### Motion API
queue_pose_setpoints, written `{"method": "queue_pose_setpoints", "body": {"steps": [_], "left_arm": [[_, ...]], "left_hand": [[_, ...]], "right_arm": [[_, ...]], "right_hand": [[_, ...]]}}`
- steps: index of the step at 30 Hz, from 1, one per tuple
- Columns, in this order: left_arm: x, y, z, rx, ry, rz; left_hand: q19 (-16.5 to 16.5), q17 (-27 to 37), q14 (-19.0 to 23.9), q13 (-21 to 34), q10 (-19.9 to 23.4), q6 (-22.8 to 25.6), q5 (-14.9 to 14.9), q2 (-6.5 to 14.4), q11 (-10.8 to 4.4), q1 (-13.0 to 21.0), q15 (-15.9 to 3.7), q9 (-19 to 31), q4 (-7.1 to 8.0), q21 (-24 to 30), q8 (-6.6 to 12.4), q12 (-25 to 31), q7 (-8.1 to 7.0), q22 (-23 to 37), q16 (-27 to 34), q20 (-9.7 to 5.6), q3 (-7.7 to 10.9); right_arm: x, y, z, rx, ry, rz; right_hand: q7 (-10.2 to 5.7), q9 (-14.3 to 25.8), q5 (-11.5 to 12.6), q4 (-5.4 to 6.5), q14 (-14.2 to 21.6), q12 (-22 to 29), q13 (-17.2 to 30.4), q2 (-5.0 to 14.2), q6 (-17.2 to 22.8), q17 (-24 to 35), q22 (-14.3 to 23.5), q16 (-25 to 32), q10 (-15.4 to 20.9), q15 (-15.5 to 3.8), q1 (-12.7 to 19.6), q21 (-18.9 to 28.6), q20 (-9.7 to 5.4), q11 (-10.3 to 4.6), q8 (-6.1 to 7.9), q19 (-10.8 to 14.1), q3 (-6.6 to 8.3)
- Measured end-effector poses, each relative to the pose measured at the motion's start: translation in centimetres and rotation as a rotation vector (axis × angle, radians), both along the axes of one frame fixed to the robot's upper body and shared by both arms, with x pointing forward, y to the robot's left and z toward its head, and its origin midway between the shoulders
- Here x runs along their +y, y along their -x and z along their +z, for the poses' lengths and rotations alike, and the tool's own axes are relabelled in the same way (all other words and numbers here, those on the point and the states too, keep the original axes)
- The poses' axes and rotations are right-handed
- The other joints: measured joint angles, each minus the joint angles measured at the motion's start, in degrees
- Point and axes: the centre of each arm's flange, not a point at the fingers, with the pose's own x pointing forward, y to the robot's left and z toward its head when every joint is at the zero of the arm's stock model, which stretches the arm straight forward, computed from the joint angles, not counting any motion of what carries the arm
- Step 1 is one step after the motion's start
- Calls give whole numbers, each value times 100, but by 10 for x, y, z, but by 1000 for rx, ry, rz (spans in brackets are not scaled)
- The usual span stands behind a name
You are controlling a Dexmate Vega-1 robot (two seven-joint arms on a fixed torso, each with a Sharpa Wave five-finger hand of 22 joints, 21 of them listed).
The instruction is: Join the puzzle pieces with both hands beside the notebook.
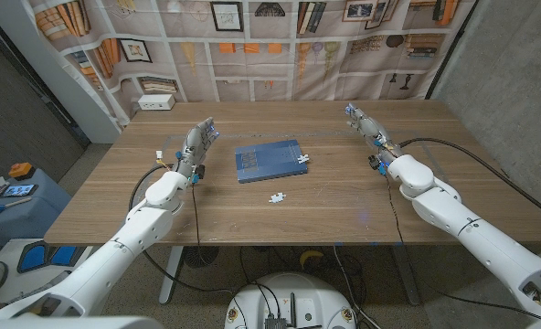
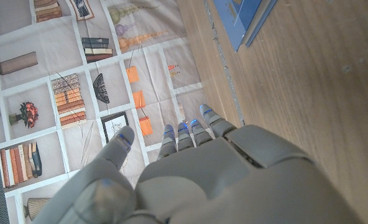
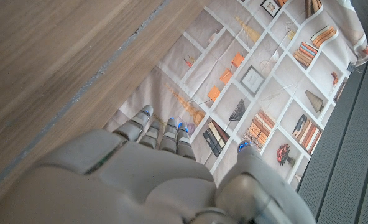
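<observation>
Two puzzle pieces [image 1: 277, 197] [image 1: 304, 159] | one notebook [image 1: 269, 160] | left robot hand [image 1: 198, 142], right robot hand [image 1: 362, 122]: both spread, empty

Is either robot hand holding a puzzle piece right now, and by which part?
Nothing is held. The left hand and right hand are open, apart from both pieces: one on the notebook, one on the table.

matt wooden table [image 1: 344, 196], glossy blue notebook [image 1: 269, 161]
</observation>
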Motion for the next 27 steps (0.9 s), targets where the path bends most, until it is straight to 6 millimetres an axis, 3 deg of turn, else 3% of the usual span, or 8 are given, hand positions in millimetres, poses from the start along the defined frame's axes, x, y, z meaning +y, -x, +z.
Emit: {"method": "queue_pose_setpoints", "body": {"steps": [9,15,17,27], "left_arm": [[1,-2,2,5,-3,4],[1,-5,4,6,-6,4],[1,-7,4,8,-6,4],[2,-11,6,10,-3,5]], "left_hand": [[30,0,61,0,0,0,0,0,0,0,0,0,-40,0,0,0,0,0,0,30,8],[30,-1,61,0,45,2,0,0,-2,0,0,0,-58,0,0,0,2,0,0,30,26],[30,0,61,0,62,32,0,0,0,0,0,-1,-58,0,0,0,33,0,0,30,26],[92,-1,92,0,62,61,0,0,0,0,-31,-1,-63,0,0,0,1,-1,0,31,31]], "right_arm": [[6,3,13,-19,135,-35],[9,4,21,-40,233,-67],[9,5,24,-50,265,-79],[11,7,38,-82,433,-121]], "right_hand": [[-96,0,-28,-120,30,0,0,22,-34,-26,0,0,0,-29,97,20,23,0,0,23,10],[-195,-1,-72,-182,-52,-23,0,20,-92,-33,0,0,-57,53,99,20,65,-52,0,-19,24],[-221,-1,-72,-229,-74,-23,0,-78,-92,-32,-1,0,-97,75,197,20,67,-53,0,-21,40],[-348,29,-156,-551,-209,-46,28,-104,-204,-59,-1,-24,-323,149,465,20,148,-95,0,-103,151]]}}
